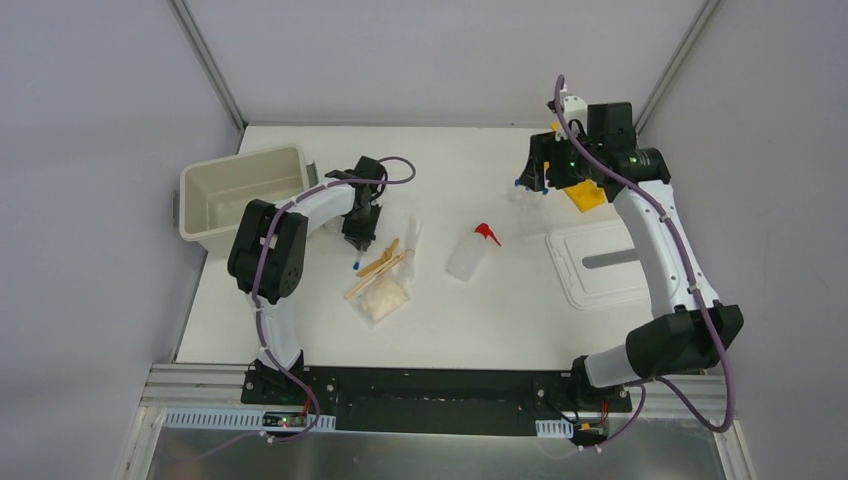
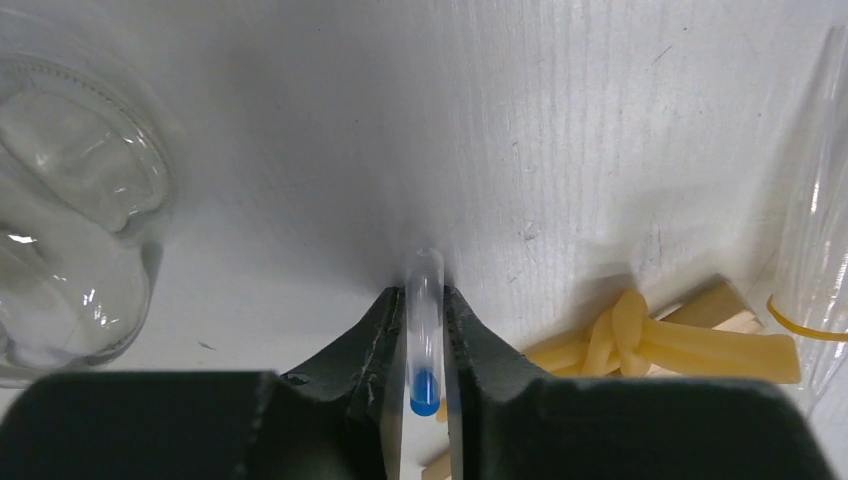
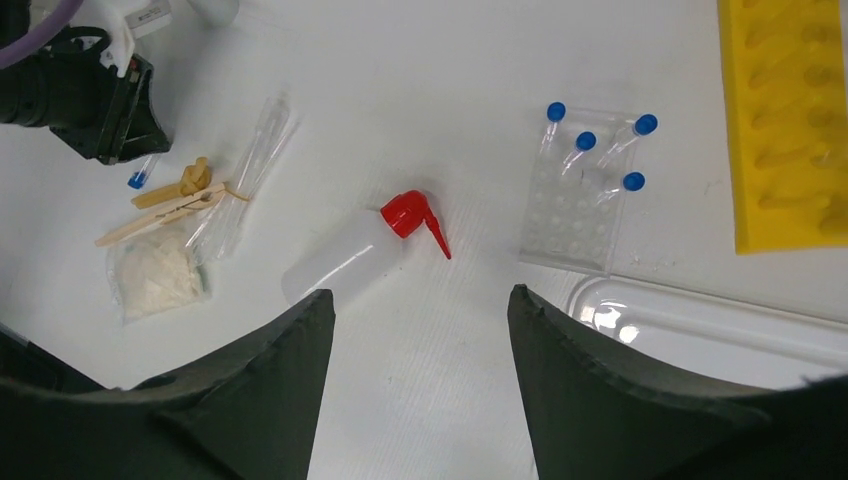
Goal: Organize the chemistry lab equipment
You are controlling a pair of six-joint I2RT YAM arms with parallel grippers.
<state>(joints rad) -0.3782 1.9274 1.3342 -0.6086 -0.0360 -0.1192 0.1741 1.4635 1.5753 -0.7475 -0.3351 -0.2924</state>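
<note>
My left gripper [image 2: 425, 295] is shut on a small clear blue-capped tube [image 2: 425, 340], low over the table beside the wooden sticks [image 2: 700, 335]; the top view shows the gripper [image 1: 358, 238] with the tube's cap [image 1: 357, 265] below it. A clear beaker [image 2: 70, 230] stands to its left. My right gripper [image 3: 420, 300] is open and empty, held high to the right of the squeeze bottle with the red nozzle [image 3: 350, 262]. Several more blue-capped tubes [image 3: 585, 142] stand in a clear rack [image 3: 565, 225]. The yellow holed rack [image 3: 790, 120] lies at the right. The beige packet [image 3: 155, 275] lies under the sticks [image 3: 165, 215].
A cream bin [image 1: 240, 190] stands at the far left, close behind my left arm. Its white lid [image 1: 600, 262] lies flat at the right under my right arm. A clear plastic sleeve [image 2: 815, 200] lies beside the sticks.
</note>
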